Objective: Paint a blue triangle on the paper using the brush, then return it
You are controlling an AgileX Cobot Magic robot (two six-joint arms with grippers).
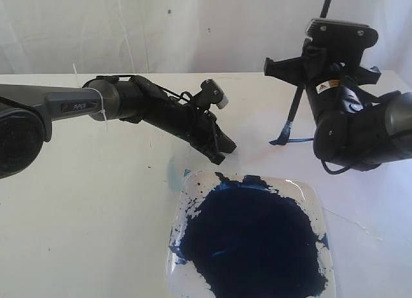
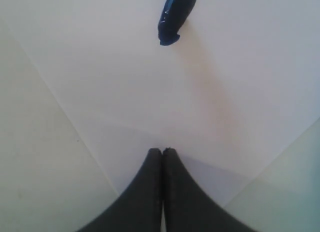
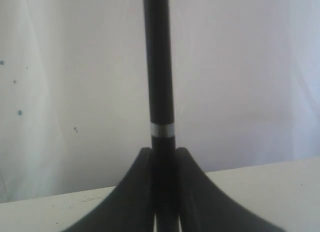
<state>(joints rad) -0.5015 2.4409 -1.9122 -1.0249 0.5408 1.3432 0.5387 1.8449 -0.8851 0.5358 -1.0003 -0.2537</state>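
My right gripper (image 1: 308,69) is shut on the brush (image 1: 295,106), which stands almost upright with its blue-stained tip (image 1: 283,138) touching down. In the right wrist view the black handle with a silver band (image 3: 162,129) runs between the fingers of my right gripper (image 3: 163,152). A short bright-blue stroke (image 1: 297,141) runs from the tip toward the right arm; no whole blue triangle shows yet. My left gripper (image 1: 222,154) is shut and empty, its tips (image 2: 162,151) low over a corner of the paper (image 2: 125,81). The wet brush tip (image 2: 174,17) shows beyond them.
A square clear dish (image 1: 320,203) with a large dark-blue paint pool (image 1: 251,240) sits at the front, just below the left gripper. A faint pale-blue smear (image 1: 172,172) marks the table beside the dish. A white backdrop hangs behind the table.
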